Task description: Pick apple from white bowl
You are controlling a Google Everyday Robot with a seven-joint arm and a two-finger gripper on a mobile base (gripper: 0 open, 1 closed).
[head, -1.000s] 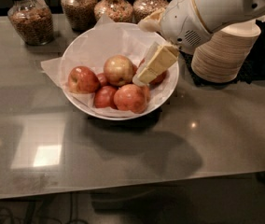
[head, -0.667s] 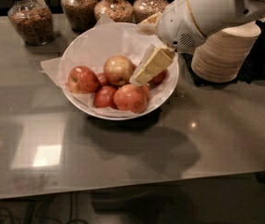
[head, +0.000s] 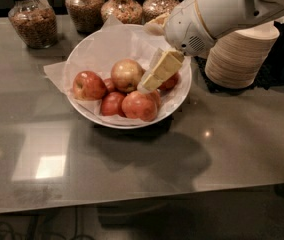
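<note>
The white bowl (head: 93, 49), lined with crinkled white paper, stands at the middle back of the grey table. It holds the apple (head: 126, 74), pale yellowish-green with a pink blush, at its centre, with several red apples (head: 88, 85) around it. My gripper (head: 154, 76) reaches down into the bowl from the upper right. Its tip is just right of the pale apple and above a red apple (head: 138, 105). It holds nothing that I can see.
Several glass jars of grains (head: 33, 20) stand along the back edge. A stack of beige paper bowls (head: 239, 56) sits on a dark mat to the right of the bowl, under my arm. The table's front edge (head: 132, 204) runs across the bottom.
My gripper has edged slightly left towards the pale apple. The apples and the bowl have not moved.
</note>
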